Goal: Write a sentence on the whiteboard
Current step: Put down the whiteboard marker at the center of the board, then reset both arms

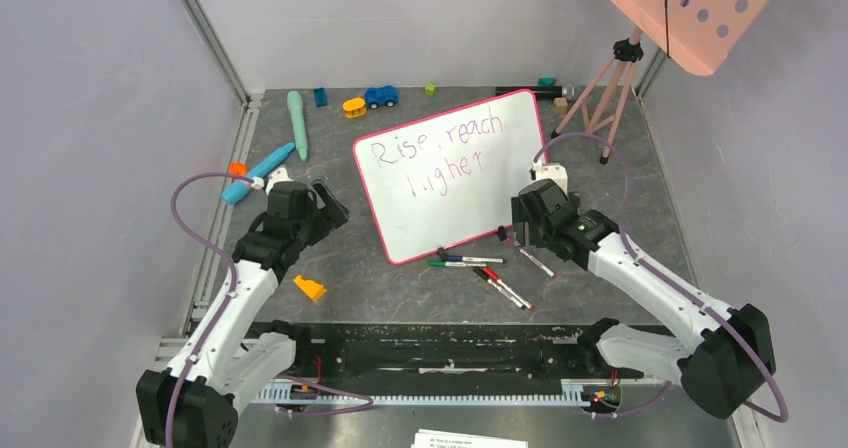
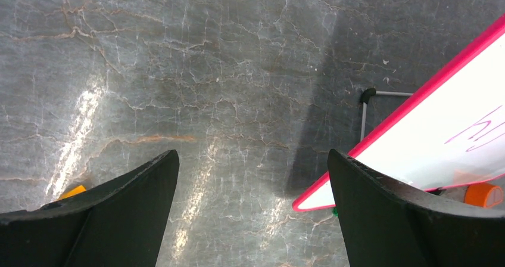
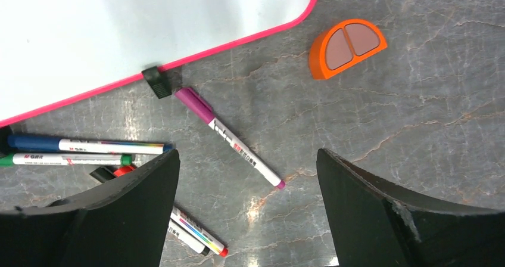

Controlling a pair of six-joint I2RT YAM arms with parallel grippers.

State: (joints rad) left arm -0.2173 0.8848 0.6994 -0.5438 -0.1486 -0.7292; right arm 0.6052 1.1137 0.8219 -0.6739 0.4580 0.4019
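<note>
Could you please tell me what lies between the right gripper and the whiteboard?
In the right wrist view, a purple-capped marker lies between the open right gripper and the whiteboard, its cap end near the board's pink rim.

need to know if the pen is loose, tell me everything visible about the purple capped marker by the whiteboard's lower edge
The slim white plastic marker with a purple cap lies flat and slanted on the grey stone-look table, gripped by nothing. Its cap end points at the black clip foot on the pink-rimmed white whiteboard, very close; contact cannot be told. Its barrel bears small print and ends in a small purple tip. The open right claw hangs above it, apart.
</note>
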